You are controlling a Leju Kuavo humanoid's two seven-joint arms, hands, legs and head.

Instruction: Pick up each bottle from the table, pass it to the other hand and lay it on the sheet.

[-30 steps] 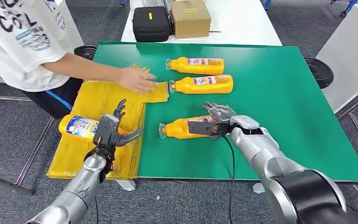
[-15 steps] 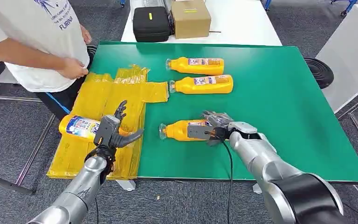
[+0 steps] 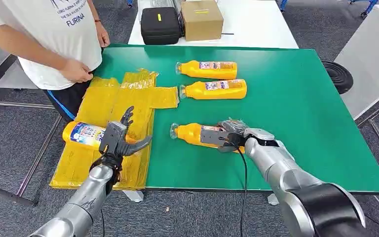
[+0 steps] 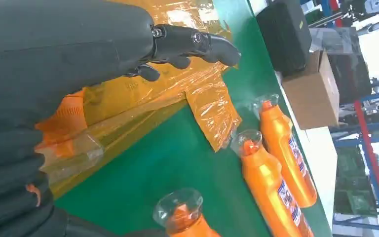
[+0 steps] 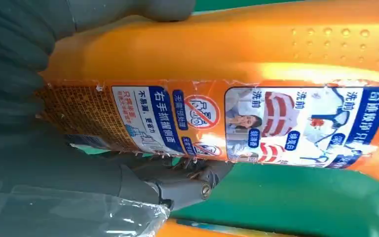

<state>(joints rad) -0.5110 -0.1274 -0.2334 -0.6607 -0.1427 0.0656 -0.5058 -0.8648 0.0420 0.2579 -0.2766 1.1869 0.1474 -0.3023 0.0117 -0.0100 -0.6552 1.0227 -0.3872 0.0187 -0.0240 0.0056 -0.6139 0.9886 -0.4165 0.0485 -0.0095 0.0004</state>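
Green table (image 3: 296, 98), held bottle (image 3: 193, 134) cap leftward.

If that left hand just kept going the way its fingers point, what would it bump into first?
Probably nothing solid at first: the left hand hovers over the yellow sheet, fingers aimed up the sheet toward its far edge. The bottle on the sheet lies beside it, off that line. Its height above the sheet is unclear.

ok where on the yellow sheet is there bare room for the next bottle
The far half of the sheet, between the bottle already on it and the person, is bare. The near part is crowded: that bottle and the left hand hovering there.
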